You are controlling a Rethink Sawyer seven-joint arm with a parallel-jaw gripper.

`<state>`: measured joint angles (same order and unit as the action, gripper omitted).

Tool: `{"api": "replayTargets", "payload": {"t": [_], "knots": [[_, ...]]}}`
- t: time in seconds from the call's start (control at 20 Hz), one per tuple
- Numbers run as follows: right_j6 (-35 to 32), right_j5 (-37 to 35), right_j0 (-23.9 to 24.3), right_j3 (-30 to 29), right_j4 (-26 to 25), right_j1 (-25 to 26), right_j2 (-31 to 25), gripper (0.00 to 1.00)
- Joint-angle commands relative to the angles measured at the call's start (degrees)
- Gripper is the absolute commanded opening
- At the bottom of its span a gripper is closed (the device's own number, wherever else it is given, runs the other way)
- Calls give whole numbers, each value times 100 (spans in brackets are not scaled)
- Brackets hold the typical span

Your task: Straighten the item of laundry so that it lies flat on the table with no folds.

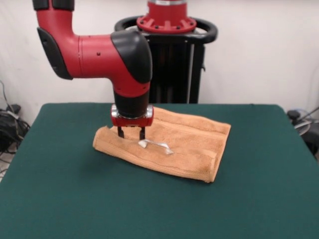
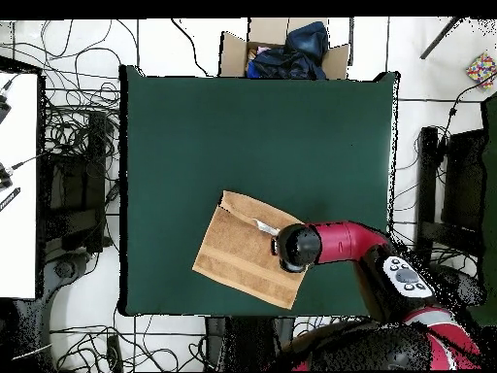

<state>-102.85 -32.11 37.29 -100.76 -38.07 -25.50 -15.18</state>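
The orange-tan towel (image 1: 184, 144) lies folded over on the green table (image 1: 65, 199), its near edge thick and doubled. A white label (image 1: 155, 146) sits on top of it. My gripper (image 1: 131, 133) points straight down over the towel's left part, just left of the label. It is open, with the two dark fingers (image 1: 120, 132) apart and their tips at the cloth surface, holding nothing that I can see. In the overhead view the towel (image 2: 238, 254) lies near the table's bottom edge, and the arm's wrist (image 2: 293, 247) covers its right corner and hides the fingers.
A cardboard box with dark blue cloth (image 2: 287, 49) stands beyond the table's top edge in the overhead view. Cables and equipment (image 2: 73, 165) crowd the floor at the left. The arm (image 2: 354, 243) reaches in from the lower right.
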Motion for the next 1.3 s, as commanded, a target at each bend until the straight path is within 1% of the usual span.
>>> {"api": "replayTargets", "payload": {"t": [0.05,0.7,0.95,1.3], "knots": [[856,310,37,871,-208,409,-886,100],[1040,80,134,1108,-237,519,-1228,100],[1008,353,276,1058,-287,608,-1441,100],[1001,383,311,1219,-408,761,-1595,100]]}}
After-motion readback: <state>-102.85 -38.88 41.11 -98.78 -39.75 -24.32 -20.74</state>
